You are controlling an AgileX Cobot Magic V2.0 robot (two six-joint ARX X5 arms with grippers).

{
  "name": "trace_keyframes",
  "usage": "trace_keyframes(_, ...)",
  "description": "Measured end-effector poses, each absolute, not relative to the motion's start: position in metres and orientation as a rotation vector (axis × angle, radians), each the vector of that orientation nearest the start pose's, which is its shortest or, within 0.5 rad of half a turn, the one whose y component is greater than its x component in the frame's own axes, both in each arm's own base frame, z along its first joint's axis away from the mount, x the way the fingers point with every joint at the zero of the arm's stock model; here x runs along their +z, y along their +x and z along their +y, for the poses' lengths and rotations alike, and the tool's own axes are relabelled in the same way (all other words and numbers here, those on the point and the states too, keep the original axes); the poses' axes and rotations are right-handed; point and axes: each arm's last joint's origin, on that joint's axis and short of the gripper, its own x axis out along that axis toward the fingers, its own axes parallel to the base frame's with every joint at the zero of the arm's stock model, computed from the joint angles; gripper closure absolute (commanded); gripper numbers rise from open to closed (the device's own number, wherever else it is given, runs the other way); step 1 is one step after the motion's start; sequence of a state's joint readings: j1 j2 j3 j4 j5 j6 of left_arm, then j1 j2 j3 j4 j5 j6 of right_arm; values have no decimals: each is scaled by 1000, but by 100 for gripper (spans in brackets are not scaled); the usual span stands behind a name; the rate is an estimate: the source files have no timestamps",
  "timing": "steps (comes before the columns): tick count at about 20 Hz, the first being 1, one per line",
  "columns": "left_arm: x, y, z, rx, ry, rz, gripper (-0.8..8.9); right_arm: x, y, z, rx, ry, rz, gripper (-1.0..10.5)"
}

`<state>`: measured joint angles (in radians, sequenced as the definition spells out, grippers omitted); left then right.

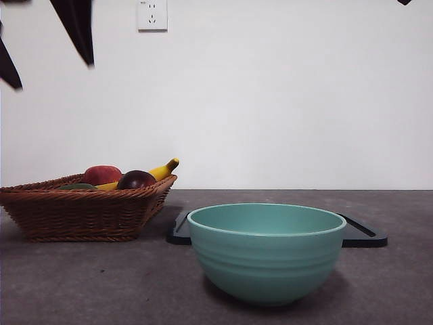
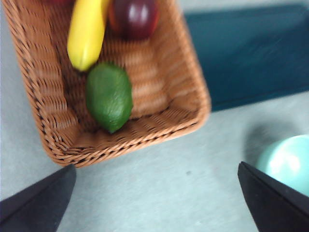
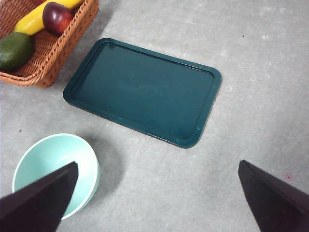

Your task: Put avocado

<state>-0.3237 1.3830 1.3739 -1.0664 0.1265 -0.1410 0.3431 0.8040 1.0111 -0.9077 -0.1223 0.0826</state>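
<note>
Left wrist view showed your left gripper (image 2: 154,203) spread wide, holding nothing, above the avocado (image 2: 109,96) lying in the basket (image 2: 188,96); your right gripper (image 3: 157,203) gaped empty too.

Avocado (image 1: 76,186) mostly hidden behind wicker basket (image 1: 81,213) rim (front view); left wrist picture blurred

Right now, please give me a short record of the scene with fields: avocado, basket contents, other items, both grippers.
avocado: avocado lying in the wicker basket, untouched
basket contents: also banana, dark maroon fruit, red apple
other items: teal bowl, dark green tray, both without fruit
left gripper: open, above the basket
right gripper: open, above the table
</note>
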Motion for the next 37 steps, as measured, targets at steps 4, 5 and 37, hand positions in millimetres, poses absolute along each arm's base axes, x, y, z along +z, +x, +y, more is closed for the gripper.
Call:
trace_keyframes(4,301,291,-96,-316,55,1227,0,341,129,50,417,0,720,275)
trace_keyframes(5,292,300,-98,-307,79,1246,0,341,129,50,417,0,720,275)
trace_keyframes(37,225,361,-106,-269,170,1385,600,341,129,50,417,1,714,275)
